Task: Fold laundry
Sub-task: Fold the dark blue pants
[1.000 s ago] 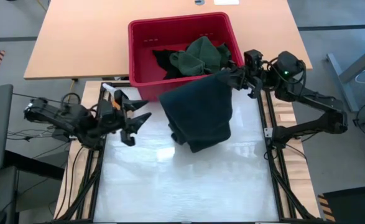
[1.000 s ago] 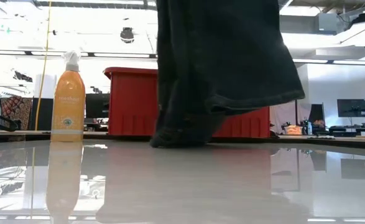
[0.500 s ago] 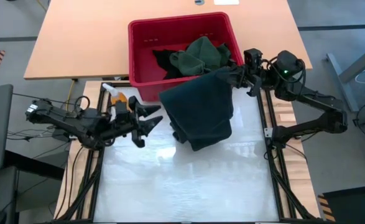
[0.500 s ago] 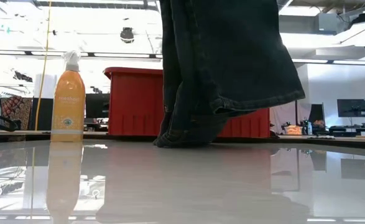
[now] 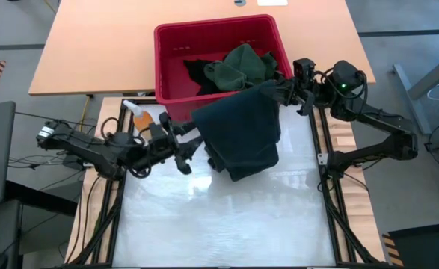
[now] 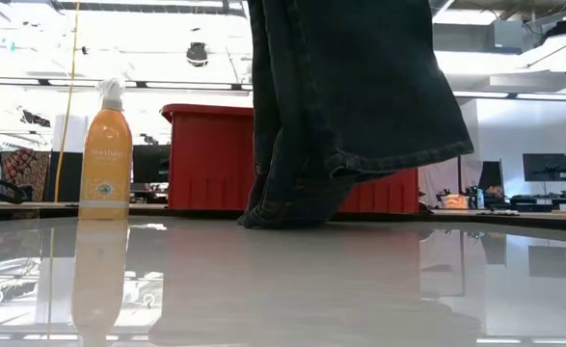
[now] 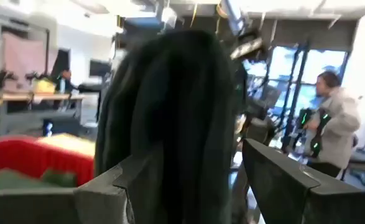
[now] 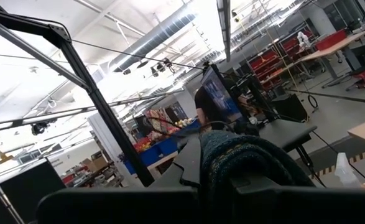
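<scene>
At the far left of the counter (image 5: 226,224) we see an orange spray bottle (image 6: 106,154) standing upright near the left rail. Just right of it, the left hand (image 5: 187,149) reaches in high over the counter with its fingers spread, empty, right beside the left edge of a hanging dark garment (image 5: 241,134); through its wrist camera the cloth (image 7: 170,118) hangs directly ahead between the two fingers.

The garment hangs in the middle of the scene, held up at its upper right corner, and its lower folds touch the counter in front of the red bin (image 5: 174,45). The rest of the laundry (image 5: 238,67), dark green and black pieces, lies heaped inside the bin.

On the right, the right hand (image 5: 277,91) is pinched shut on the garment's corner just beside the bin's front right corner; its wrist camera shows cloth (image 8: 244,162) bunched between the fingers.

A person (image 7: 331,124) stands in the room beyond.
</scene>
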You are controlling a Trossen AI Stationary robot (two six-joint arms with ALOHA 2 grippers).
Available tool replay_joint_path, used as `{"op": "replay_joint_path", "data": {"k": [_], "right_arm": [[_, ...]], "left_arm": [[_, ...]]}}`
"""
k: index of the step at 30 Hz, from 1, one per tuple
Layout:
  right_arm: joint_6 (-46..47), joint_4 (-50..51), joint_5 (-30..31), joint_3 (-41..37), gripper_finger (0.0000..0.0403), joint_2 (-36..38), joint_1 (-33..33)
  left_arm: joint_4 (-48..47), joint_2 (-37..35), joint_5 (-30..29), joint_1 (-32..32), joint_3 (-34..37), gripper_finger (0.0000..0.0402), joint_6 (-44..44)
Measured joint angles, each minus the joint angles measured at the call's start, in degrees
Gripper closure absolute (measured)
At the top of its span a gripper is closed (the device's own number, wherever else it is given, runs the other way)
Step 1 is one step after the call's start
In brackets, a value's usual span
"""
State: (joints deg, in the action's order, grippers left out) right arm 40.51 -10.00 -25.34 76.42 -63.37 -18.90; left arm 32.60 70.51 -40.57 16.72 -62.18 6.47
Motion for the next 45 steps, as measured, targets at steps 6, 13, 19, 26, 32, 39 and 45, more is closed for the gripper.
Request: {"op": "replay_joint_path", "data": {"k": [6, 13, 19, 26, 32, 39, 45], "right_arm": [[-0.31, 0.75, -0.02, 0.02, 0.0371, 0.0, 0.0], [-0.73, 0.77, 0.0, 0.02, 0.0371, -0.04, 0.0], [-1.94, 1.23, -0.02, 0.13, 0.0371, -0.04, 0.17], [-2.7, 1.26, -0.03, 0.13, 0.0371, -0.04, 0.13], [-3.72, 1.42, -0.93, 0.13, 0.0371, -0.06, 0.15], [-5.53, 1.71, -1.55, 0.13, 0.0371, -0.11, 1.66], [-9.5, 2.29, -1.55, 0.11, 0.0371, -0.13, 3.14]], "left_arm": [[-4.98, 0.03, 0.33, -2.22, -3.59, 0.0191, -0.7], [-13.33, 0.01, 4.24, -7.07, -7.37, 0.0191, -10.57], [-12.68, 0.01, 7.43, -8.53, -8.64, 0.0191, -10.56], [-9.56, 0.01, 15.0, -10.47, -8.67, 0.0191, -11.56], [-8.74, -0.54, 14.61, -12.54, -8.67, 0.0191, -14.63], [-9.53, -2.27, 14.61, -14.48, -8.7, 0.0191, -15.77], [-9.39, -2.63, 17.3, -15.65, -8.7, 0.0192, -15.78]]}}
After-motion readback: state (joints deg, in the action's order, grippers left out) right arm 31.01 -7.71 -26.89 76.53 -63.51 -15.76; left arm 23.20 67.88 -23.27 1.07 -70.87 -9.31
